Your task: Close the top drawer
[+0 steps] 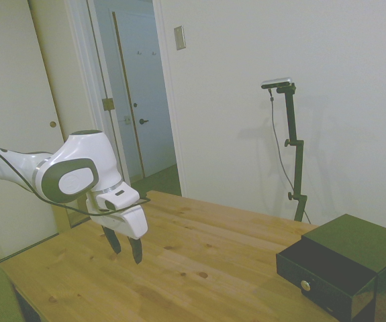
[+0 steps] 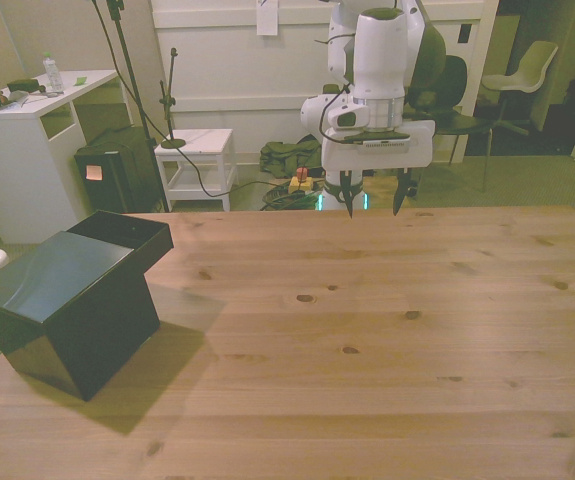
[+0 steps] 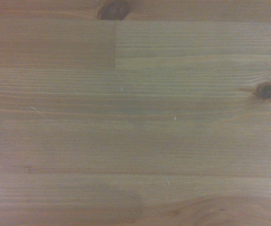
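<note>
Drawer [image 1: 327,274] at the top of the glossy black box cabinet [image 2: 62,300] stands pulled out, its round brass knob [image 1: 305,286] showing. I see my claw [image 2: 372,208] with fingers apart at twelve o'clock over the knotty pine table [image 2: 367,340], the cabinet well apart at nine o'clock in the front view.

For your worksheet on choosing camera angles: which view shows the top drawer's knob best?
The side view: the top drawer faces it, pulled out, brass knob visible. The front view shows only the drawer's open top, no knob. The wrist view shows only bare table.
</note>
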`<state>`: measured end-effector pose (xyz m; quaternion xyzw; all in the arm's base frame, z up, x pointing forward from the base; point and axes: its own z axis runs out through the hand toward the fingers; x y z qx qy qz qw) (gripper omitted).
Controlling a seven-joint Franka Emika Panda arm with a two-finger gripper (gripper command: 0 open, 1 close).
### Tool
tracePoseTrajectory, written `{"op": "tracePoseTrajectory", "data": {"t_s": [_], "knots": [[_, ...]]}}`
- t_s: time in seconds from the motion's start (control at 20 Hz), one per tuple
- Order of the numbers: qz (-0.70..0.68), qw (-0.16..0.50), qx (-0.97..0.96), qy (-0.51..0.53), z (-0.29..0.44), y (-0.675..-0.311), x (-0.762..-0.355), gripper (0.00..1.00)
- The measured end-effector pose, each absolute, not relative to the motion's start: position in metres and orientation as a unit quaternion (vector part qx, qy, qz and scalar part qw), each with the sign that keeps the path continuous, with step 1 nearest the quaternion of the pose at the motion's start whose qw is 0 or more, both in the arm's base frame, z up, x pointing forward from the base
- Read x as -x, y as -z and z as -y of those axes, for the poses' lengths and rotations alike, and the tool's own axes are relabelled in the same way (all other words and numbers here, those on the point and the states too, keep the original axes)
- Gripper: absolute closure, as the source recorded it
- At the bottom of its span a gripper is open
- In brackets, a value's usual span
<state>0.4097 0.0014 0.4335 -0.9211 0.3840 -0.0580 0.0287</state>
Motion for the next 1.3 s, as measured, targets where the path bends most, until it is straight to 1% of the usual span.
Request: {"op": "tracePoseTrajectory", "data": {"t_s": [0.1,0.25,0.5,0.65,0.9,1.25,1.3], "knots": [[-0.385,0.029,0.921,0.058,-0.001,-0.433,-0.410,0.00],[-0.440,0.027,0.895,0.066,0.018,-0.436,-0.418,0.00],[-0.521,0.023,0.850,0.076,0.108,-0.439,-0.438,0.00],[-0.562,0.020,0.823,0.083,0.163,-0.443,-0.437,0.00],[-0.610,0.019,0.786,0.102,0.256,-0.466,-0.432,0.00],[-0.625,0.002,0.774,0.104,0.320,-0.472,-0.463,0.00],[-0.626,0.000,0.773,0.104,0.326,-0.473,-0.467,1.00]]}}
